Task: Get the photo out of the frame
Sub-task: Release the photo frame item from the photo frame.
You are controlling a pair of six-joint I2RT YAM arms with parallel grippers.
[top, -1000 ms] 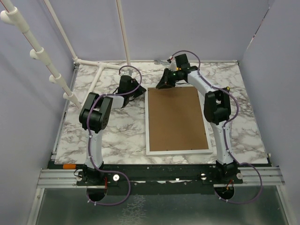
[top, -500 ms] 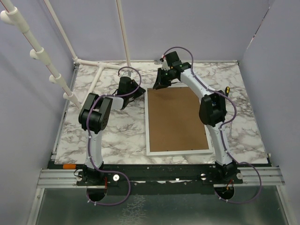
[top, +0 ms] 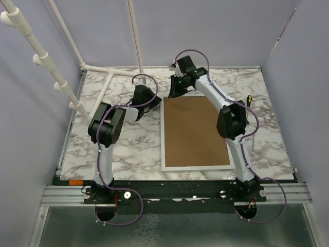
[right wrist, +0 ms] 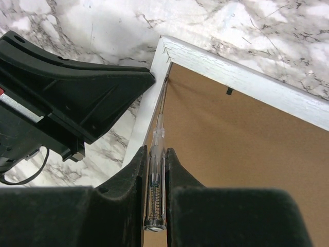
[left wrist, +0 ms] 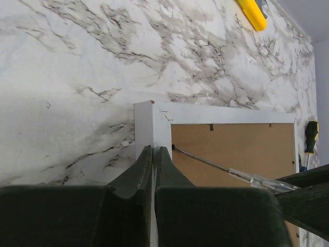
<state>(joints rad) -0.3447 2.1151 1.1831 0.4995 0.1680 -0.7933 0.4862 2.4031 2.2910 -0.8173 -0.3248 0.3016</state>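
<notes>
Right jaws grasp a screwdriver (right wrist: 156,164) aimed along the frame's (top: 195,134) left rail into its far corner; left jaws clenched there.

The frame (top: 195,134) lies on the table (top: 128,149). The left gripper (left wrist: 153,149) and right gripper (right wrist: 156,150), with a probe (right wrist: 156,172), sit at its 11 o'clock corner. A screwdriver (top: 249,99) lies at 2 o'clock.

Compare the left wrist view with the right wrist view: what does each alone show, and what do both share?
Left wrist only: a yellow plastic tool end and a black-and-yellow screwdriver handle on the marble table. Right wrist only: the spring inside the clear-handled screwdriver gripped by the right gripper. Both: the white rectangular picture frame's corner, its brown fibreboard back and that screwdriver's shaft.
</notes>
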